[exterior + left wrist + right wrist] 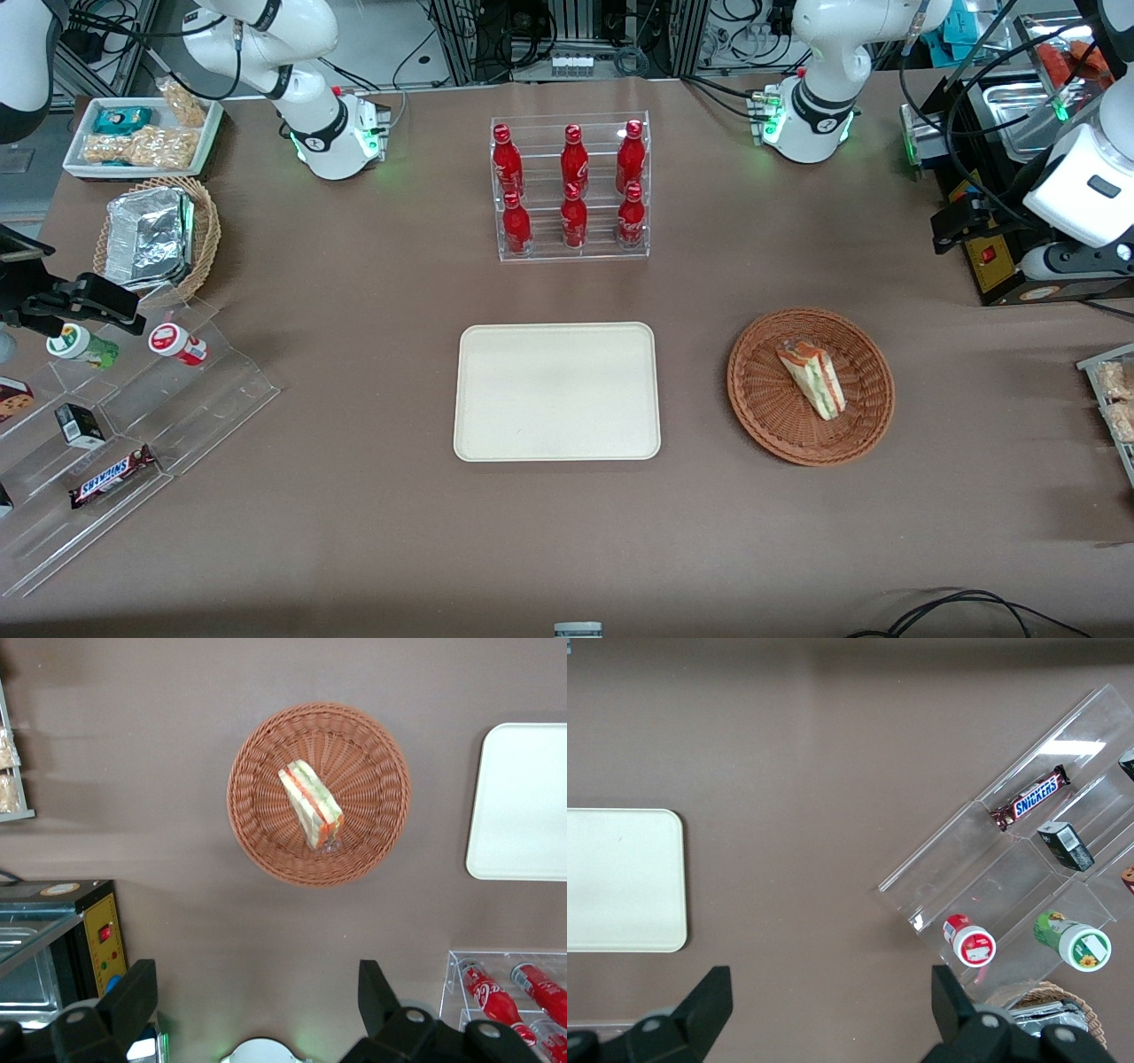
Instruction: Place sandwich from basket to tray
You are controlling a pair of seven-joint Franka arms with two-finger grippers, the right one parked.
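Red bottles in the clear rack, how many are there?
6: three on the upper step, three on the lower step of the acrylic rack. None seem hidden. The gripper hangs open, away from the basket.

Sandwich (813, 376) lying in wicker basket (780, 421), cream tray (556, 447) beside it, pincer (952, 226) raised near working arm's end.

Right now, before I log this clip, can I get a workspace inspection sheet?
Surface: brown table, flat.
Job's things: sandwich lies in the basket; tray bare, beside the basket.
Clutter: bottle rack, farther from the camera than the tray; foil containers, snack display toward the parked arm's end.
Grippers: gripper open, high above the table, holding nothing.
Cables: black cable at the near table edge.
Surroundings: equipment racks.
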